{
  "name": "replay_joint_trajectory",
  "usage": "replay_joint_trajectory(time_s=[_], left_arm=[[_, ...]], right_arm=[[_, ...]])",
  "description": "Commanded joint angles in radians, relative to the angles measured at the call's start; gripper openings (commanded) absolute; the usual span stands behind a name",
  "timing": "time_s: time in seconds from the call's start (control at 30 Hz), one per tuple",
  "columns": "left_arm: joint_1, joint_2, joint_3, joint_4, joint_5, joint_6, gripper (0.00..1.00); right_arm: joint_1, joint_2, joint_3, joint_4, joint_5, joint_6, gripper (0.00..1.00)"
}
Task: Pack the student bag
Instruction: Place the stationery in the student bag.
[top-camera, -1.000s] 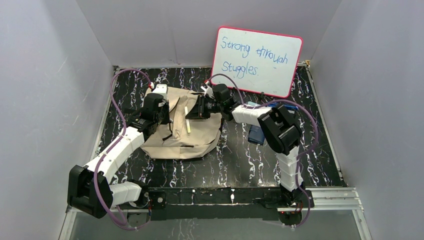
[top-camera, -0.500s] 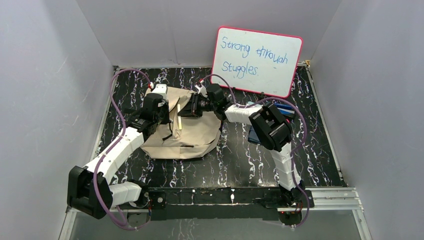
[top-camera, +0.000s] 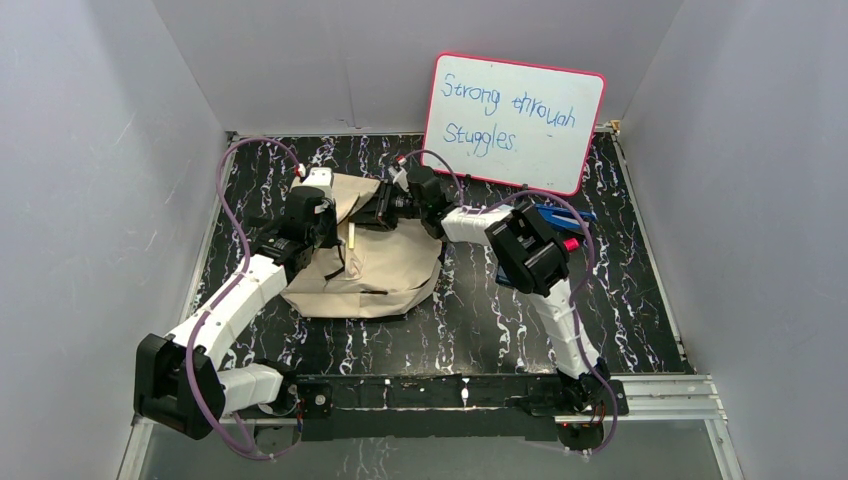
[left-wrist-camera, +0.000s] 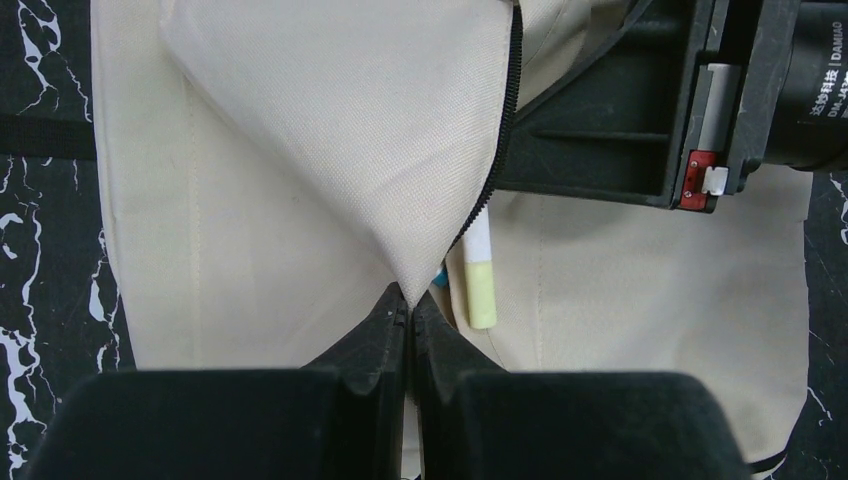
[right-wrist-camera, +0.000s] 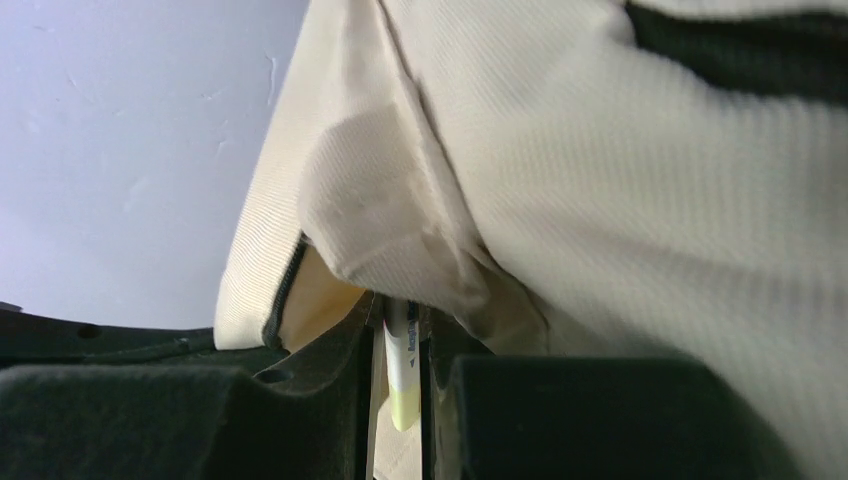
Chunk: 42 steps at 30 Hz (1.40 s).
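The beige student bag (top-camera: 385, 270) lies flat on the black marbled table. My left gripper (top-camera: 335, 225) is shut on the corner of its zippered flap (left-wrist-camera: 350, 130), pinching the tip (left-wrist-camera: 410, 300) and holding it lifted. My right gripper (top-camera: 365, 218) reaches in from the right and is shut on a white marker with a pale yellow cap (right-wrist-camera: 401, 385). The marker's other end is hidden under the bag's fabric (right-wrist-camera: 620, 200). In the left wrist view the marker (left-wrist-camera: 480, 280) pokes out beneath the flap's zipper edge, just below the right gripper's black body (left-wrist-camera: 620, 120).
A pink-framed whiteboard (top-camera: 515, 120) with writing leans on the back wall. Blue items (top-camera: 558, 215) lie on the table behind the right arm's elbow. Grey walls close in the table on the left, back and right.
The right gripper has carried the marker left and further back, under the lifted flap; less of the marker shows now. The left gripper has kept its hold on the flap.
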Motion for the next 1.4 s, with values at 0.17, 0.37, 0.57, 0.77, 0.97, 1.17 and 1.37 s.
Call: replay_joint_trajectory(time_s=[0.17, 0.37, 0.57, 0.77, 0.97, 1.17, 1.37], left_arm=[[0.012, -0.041, 0.026, 0.004, -0.003, 0.002, 0.00], [0.019, -0.041, 0.025, 0.004, 0.002, 0.001, 0.00], [0.022, -0.040, 0.026, 0.005, 0.008, 0.000, 0.00], [0.025, -0.041, 0.026, 0.006, 0.008, 0.000, 0.00], [0.029, -0.033, 0.028, 0.005, 0.014, -0.002, 0.00], [0.032, -0.033, 0.029, 0.004, 0.017, -0.002, 0.00], [0.032, -0.036, 0.027, 0.004, 0.012, -0.001, 0.00]], right_arm=[[0.003, 0.042, 0.142, 0.032, 0.035, 0.036, 0.00], [0.008, 0.068, 0.188, 0.006, 0.035, 0.028, 0.02], [0.027, 0.099, 0.248, -0.048, 0.031, -0.003, 0.05], [0.048, 0.112, 0.276, -0.086, 0.019, -0.036, 0.11], [0.067, 0.061, 0.171, -0.037, 0.065, -0.031, 0.16], [0.094, 0.070, 0.185, -0.032, 0.068, -0.037, 0.20], [0.102, 0.055, 0.179, -0.059, 0.070, -0.094, 0.46]])
